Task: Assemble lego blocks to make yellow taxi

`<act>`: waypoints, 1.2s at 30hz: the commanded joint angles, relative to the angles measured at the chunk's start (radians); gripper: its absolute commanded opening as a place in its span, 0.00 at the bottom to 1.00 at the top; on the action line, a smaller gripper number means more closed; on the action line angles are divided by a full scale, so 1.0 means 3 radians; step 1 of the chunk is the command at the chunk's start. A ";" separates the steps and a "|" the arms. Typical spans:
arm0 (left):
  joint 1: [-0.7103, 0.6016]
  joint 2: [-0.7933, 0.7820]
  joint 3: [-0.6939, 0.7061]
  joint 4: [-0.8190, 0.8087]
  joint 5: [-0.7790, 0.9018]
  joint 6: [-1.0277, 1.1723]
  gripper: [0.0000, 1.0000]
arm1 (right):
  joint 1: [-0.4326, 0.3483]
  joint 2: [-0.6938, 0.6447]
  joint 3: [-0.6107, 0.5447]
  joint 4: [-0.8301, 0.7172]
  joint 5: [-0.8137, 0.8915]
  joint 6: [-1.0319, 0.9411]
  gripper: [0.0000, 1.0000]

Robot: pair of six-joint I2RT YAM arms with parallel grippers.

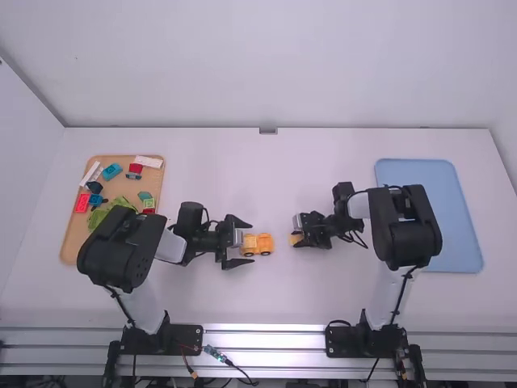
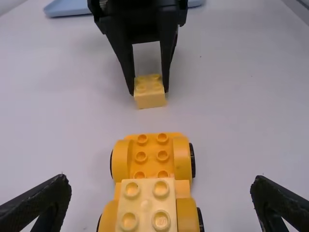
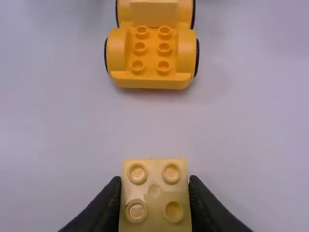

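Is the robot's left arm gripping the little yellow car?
No, its fingers stand wide apart, with gaps between them and the yellow car.

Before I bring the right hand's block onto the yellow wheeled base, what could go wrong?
The wheeled base may roll or slide when pressed: the left hand is open around it, not gripping. The held block could bump the pale block fitted beside the bare studs. The right hand, pinching its sides, might catch the raised wheel arches.
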 commanded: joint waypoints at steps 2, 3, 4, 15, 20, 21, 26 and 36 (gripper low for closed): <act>-0.0015 0.0018 0.0043 -0.0004 0.0034 0.0007 0.99 | -0.0015 0.0034 -0.0006 -0.0025 0.0037 0.0000 0.21; -0.0015 0.0018 0.0042 -0.0003 0.0034 0.0006 0.99 | -0.0015 0.0034 -0.0006 -0.0025 0.0041 0.0009 0.21; -0.0014 0.0018 0.0042 -0.0004 0.0025 0.0004 0.99 | -0.0015 0.0034 -0.0006 -0.0025 0.0050 0.0022 0.18; -0.0033 0.0018 0.0192 -0.0418 -0.0027 0.0194 0.99 | 0.0038 0.0033 0.0081 -0.0145 0.0029 0.0080 0.18; -0.0037 0.0019 0.0221 -0.0498 -0.0017 0.0194 0.99 | 0.0086 0.0033 0.0228 -0.0389 0.0032 0.0078 0.18; -0.0034 0.0019 0.0219 -0.0505 -0.0015 0.0192 0.99 | 0.0085 0.0033 0.0268 -0.0459 0.0028 0.0075 0.18; -0.0081 0.0019 0.0195 -0.0487 -0.0029 0.0195 0.99 | 0.0084 0.0033 0.0356 -0.0631 -0.0048 0.0065 0.19; -0.0216 0.0281 0.0376 -0.0501 -0.0167 0.0156 0.99 | 0.0085 0.0028 0.0348 -0.0646 -0.0145 -0.0045 0.19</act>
